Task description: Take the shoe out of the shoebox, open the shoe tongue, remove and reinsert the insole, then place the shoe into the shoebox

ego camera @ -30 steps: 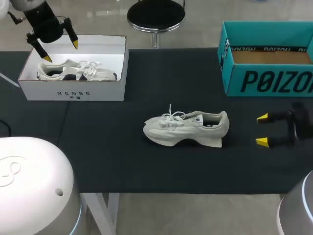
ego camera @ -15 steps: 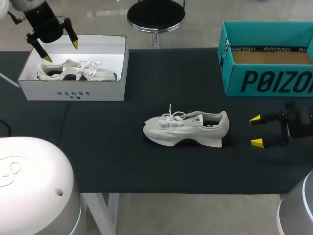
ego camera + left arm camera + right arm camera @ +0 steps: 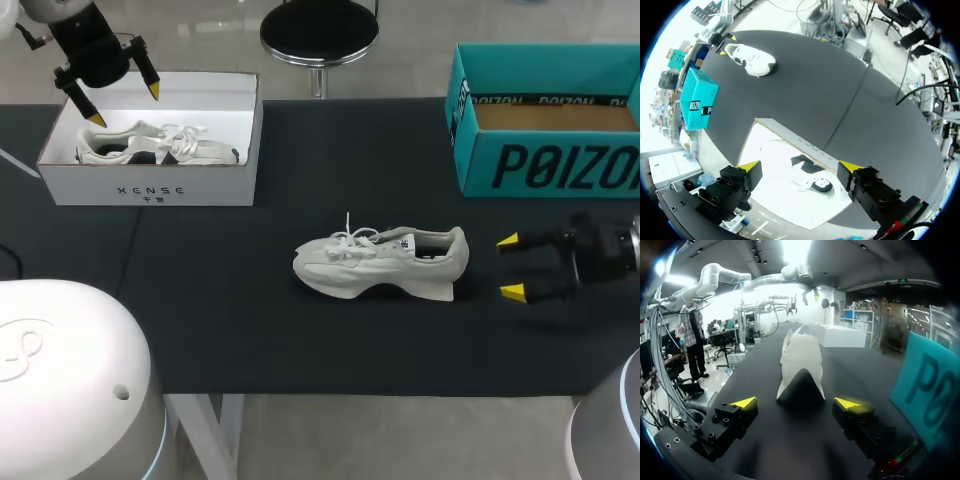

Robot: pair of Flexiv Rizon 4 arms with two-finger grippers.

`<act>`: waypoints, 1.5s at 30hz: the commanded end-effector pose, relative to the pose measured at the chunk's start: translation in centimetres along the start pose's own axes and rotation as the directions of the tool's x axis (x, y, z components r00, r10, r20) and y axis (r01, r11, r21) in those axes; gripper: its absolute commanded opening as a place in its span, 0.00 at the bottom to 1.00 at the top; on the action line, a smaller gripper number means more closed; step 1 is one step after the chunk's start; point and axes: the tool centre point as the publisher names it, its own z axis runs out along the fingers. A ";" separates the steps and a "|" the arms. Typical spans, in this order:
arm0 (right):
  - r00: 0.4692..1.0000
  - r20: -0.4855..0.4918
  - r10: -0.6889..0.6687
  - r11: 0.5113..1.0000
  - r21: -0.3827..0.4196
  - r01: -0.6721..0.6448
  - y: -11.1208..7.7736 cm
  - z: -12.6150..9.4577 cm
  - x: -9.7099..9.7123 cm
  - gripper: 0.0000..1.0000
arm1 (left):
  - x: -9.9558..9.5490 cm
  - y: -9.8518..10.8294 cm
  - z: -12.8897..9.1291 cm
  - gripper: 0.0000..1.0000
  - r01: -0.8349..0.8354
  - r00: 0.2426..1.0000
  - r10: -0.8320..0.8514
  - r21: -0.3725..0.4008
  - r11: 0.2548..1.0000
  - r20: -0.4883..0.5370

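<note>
A pale cream shoe [image 3: 385,263] lies on its sole in the middle of the dark table, toe to the left, heel to the right. My right gripper [image 3: 509,267] stands open just right of the heel, fingers pointing at it; in the right wrist view the shoe's heel [image 3: 800,372] is straight ahead of that gripper [image 3: 796,403]. A second shoe [image 3: 155,145] lies in the white shoebox [image 3: 150,183] at the far left. My left gripper [image 3: 124,104] hangs open above that box; in the left wrist view the gripper [image 3: 799,166] is over the boxed shoe [image 3: 812,178].
A teal cardboard box [image 3: 545,120] stands open at the back right, close behind my right arm. In the left wrist view it shows as the teal box [image 3: 699,100] to the left of the middle shoe [image 3: 751,59].
My right gripper has slid left toward the shoe's heel, staying open. The left arm and both shoes have not moved.
</note>
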 end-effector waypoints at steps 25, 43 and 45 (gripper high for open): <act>0.998 -0.048 -0.041 0.999 -0.031 0.040 0.4 5.8 -1.3 1.00 | 0.1 -0.1 0.0 1.00 -0.001 1.000 0.001 -0.003 1.000 -0.001; 0.997 -0.057 -0.053 0.996 -0.075 0.049 -0.1 8.6 -1.1 1.00 | 0.1 -0.1 0.0 1.00 -0.001 1.000 0.001 -0.003 1.000 -0.001; 0.997 -0.058 -0.054 0.996 -0.079 0.049 0.0 8.9 -1.1 1.00 | 0.1 -0.1 0.0 1.00 -0.001 1.000 0.001 -0.003 1.000 -0.001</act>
